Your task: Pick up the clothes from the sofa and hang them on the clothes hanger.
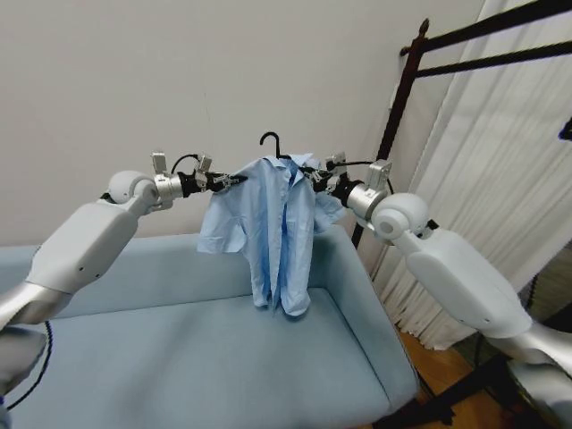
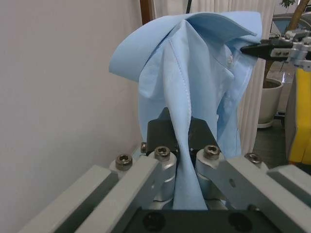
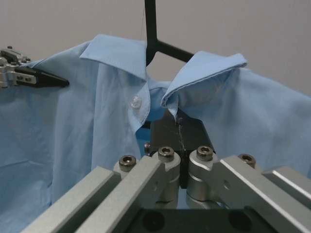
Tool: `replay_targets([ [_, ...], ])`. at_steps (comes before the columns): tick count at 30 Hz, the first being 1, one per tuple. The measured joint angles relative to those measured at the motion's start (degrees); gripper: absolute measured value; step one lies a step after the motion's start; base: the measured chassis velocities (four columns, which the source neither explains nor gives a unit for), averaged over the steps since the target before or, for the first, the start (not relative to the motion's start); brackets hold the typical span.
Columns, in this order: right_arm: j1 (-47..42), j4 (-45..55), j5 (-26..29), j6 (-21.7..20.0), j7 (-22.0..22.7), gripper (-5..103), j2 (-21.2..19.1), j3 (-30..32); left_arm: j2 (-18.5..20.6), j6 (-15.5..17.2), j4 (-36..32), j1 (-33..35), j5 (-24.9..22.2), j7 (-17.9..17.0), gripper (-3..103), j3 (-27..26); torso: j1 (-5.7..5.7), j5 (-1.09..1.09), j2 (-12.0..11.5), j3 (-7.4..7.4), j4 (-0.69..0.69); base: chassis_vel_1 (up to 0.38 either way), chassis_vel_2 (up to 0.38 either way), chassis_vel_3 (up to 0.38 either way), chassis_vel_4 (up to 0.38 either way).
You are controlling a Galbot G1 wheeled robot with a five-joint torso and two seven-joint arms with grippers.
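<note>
Plainly, the left gripper (image 1: 234, 181) was clamped on the light-blue short-sleeved shirt (image 1: 273, 232). In the left wrist view, its black fingers (image 2: 158, 133) pressed from both sides on a vertical fold of the cloth, which ran down between them toward the metal links. The right gripper (image 1: 315, 176) met the garment from the opposite side. In the right wrist view, its black fingers (image 3: 165, 141) were drawn together just beneath the tip of the collar (image 3: 204, 68), at the cloth beside the neck opening. The collar hid the very tips.

Each wrist camera also caught the other arm's tool farther off: the right gripper's dark, pointed tip (image 2: 265, 48) at the collar's edge, and the left gripper's tip (image 3: 36, 77) against the shoulder cloth.

Both arms reached inward at about the same height, holding the shirt up between them. It sat on a thin black hanger (image 1: 271, 141), whose hook rose above the collar and stood free in front of the plain off-white wall (image 1: 134, 71). The front hung open, one short sleeve spread toward the left arm, and the hem dangled in front of the backrest of the pale-blue fabric sofa (image 1: 179, 357).

On the robot's right stood a dark wooden clothes rack (image 1: 398, 107), its post rising to horizontal bars, well apart from the hook. A white pleated curtain (image 1: 500, 179) hung behind it.
</note>
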Motion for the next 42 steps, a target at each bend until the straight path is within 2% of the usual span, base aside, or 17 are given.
replay_targets([
  [16,-1.27,1.16,0.1,-0.13,1.74,0,0.65,-0.78,-0.73,-0.15,-0.42,-0.12,-1.14,-1.29,3,-1.85,0.0,-0.01,0.0,0.0,0.0,0.0,0.0,0.0,0.0],
  [18,-1.27,1.36,0.2,-0.36,1.91,-3,0.62,-0.76,-0.76,-0.2,-0.44,-0.11,-1.17,-1.29,3,-1.86,0.0,0.0,0.0,0.0,0.0,0.0,0.0,0.0,0.0],
  [22,-1.48,2.33,0.95,-0.73,2.51,17,-0.3,-0.04,-0.84,-0.97,-0.15,-0.13,-1.83,-1.03,3,-1.87,0.0,0.0,0.0,0.0,0.01,0.0,0.0,0.0,0.0],
  [25,-1.74,2.96,1.6,-0.79,2.89,22,-0.97,0.23,-0.91,-1.33,0.29,-0.13,-1.9,-0.51,3,-1.88,0.0,0.0,0.0,0.0,0.0,0.0,0.0,0.0,0.0],
  [28,-2.26,4.24,2.28,-0.8,3.04,38,-2.31,0.58,-0.96,-2.23,0.98,0.02,-1.9,0.16,3,-1.88,0.0,0.0,0.0,0.0,0.0,0.0,0.0,0.0,0.0],
  [30,-2.32,4.38,2.35,-0.8,3.05,38,-2.47,0.62,-0.96,-2.37,1.05,0.03,-1.88,0.22,3,-1.88,0.0,0.0,0.01,0.0,0.0,0.0,0.0,0.0,0.0],
  [32,-2.64,5.55,3.2,-0.79,3.07,49,-3.62,1.0,-0.92,-3.8,1.75,0.11,-1.48,0.87,3,-1.75,0.0,0.0,0.0,0.0,0.01,0.0,0.0,0.0,0.0],
  [33,-2.64,5.55,3.2,-0.79,3.07,49,-3.62,1.0,-0.92,-3.8,1.75,0.11,-1.48,0.87,3,-1.75,0.0,0.0,0.0,0.0,0.01,0.0,0.0,0.0,0.0],
  [36,-2.88,9.28,7.01,-0.85,2.93,66,-7.12,1.76,-0.69,-6.43,3.0,0.3,-0.44,2.78,3,-1.54,0.0,0.0,0.01,0.0,0.0,0.0,0.0,0.0,0.0],
  [37,-2.88,9.28,7.01,-0.85,2.93,66,-7.12,1.76,-0.69,-6.43,3.0,0.3,-0.44,2.78,3,-1.54,0.0,0.0,0.01,0.0,0.0,0.0,0.0,0.0,0.0],
  [38,-2.8,10.54,9.05,-1.06,2.81,72,-8.3,1.96,-0.69,-6.97,3.4,0.38,-0.08,3.34,3,-1.53,0.0,0.0,0.01,0.0,0.0,0.0,0.0,0.0,0.0],
  [39,-2.73,11.03,9.99,-1.14,2.71,72,-8.76,2.06,-0.69,-7.16,3.54,0.41,0.03,3.57,3,-1.52,0.0,0.0,0.01,0.0,0.0,0.0,0.0,0.0,0.0],
  [41,-1.69,12.17,15.43,-1.64,1.53,82,-10.58,2.77,-0.77,-8.45,4.54,0.55,0.98,5.46,3,-1.51,0.0,0.0,0.01,0.0,-0.01,0.0,0.0,0.0,0.0],
  [42,-1.69,12.17,15.43,-1.64,1.53,82,-10.58,2.77,-0.77,-8.45,4.54,0.55,0.98,5.46,3,-1.51,0.0,0.0,0.01,0.0,-0.01,0.0,0.0,0.0,0.0],
])
